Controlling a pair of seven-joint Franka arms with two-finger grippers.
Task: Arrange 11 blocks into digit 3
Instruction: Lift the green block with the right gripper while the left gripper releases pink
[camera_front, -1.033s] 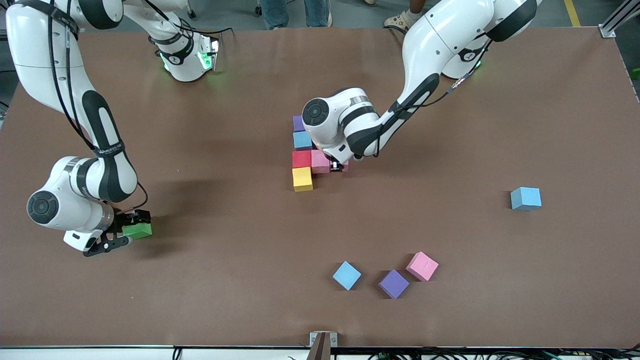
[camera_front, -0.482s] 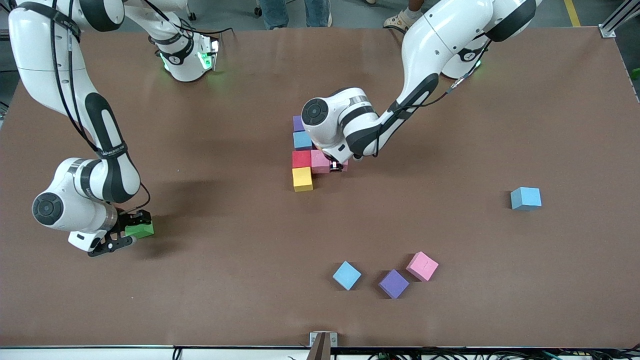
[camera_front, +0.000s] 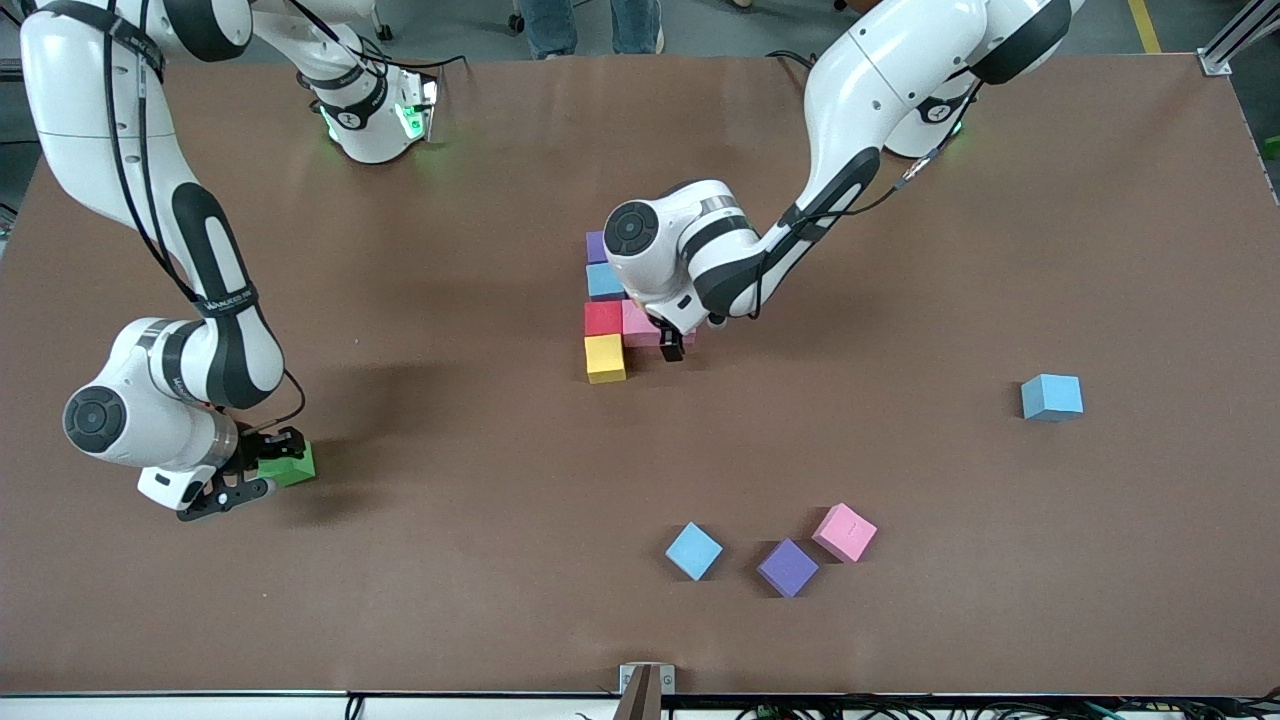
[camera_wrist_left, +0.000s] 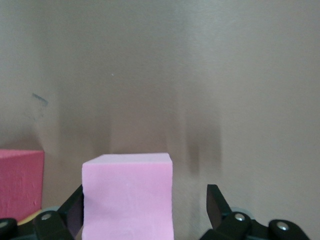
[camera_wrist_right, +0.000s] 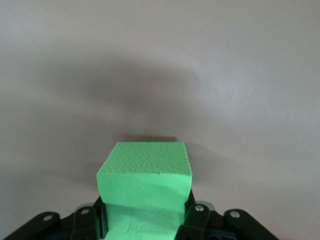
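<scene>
A cluster of blocks sits mid-table: purple (camera_front: 596, 246), light blue (camera_front: 604, 281), red (camera_front: 603, 318), pink (camera_front: 640, 322) and yellow (camera_front: 604, 358). My left gripper (camera_front: 675, 342) stands open at the cluster's edge. Between its fingers is a pink block (camera_wrist_left: 127, 195), with a gap on one side and the red block (camera_wrist_left: 19, 185) beside it; the left gripper (camera_wrist_left: 145, 210) grips nothing. Toward the right arm's end, my right gripper (camera_front: 268, 472) is shut on a green block (camera_front: 292, 465). The right wrist view shows the green block (camera_wrist_right: 144, 172) squeezed in the right gripper (camera_wrist_right: 145, 217).
Loose blocks lie nearer the front camera: light blue (camera_front: 693, 550), purple (camera_front: 787, 567) and pink (camera_front: 844, 531). Another light blue block (camera_front: 1051, 396) sits toward the left arm's end. The brown table (camera_front: 450, 560) spreads bare between the groups.
The left gripper has opened at the cluster. The right gripper has shut on the green block and shifted slightly toward the front camera.
</scene>
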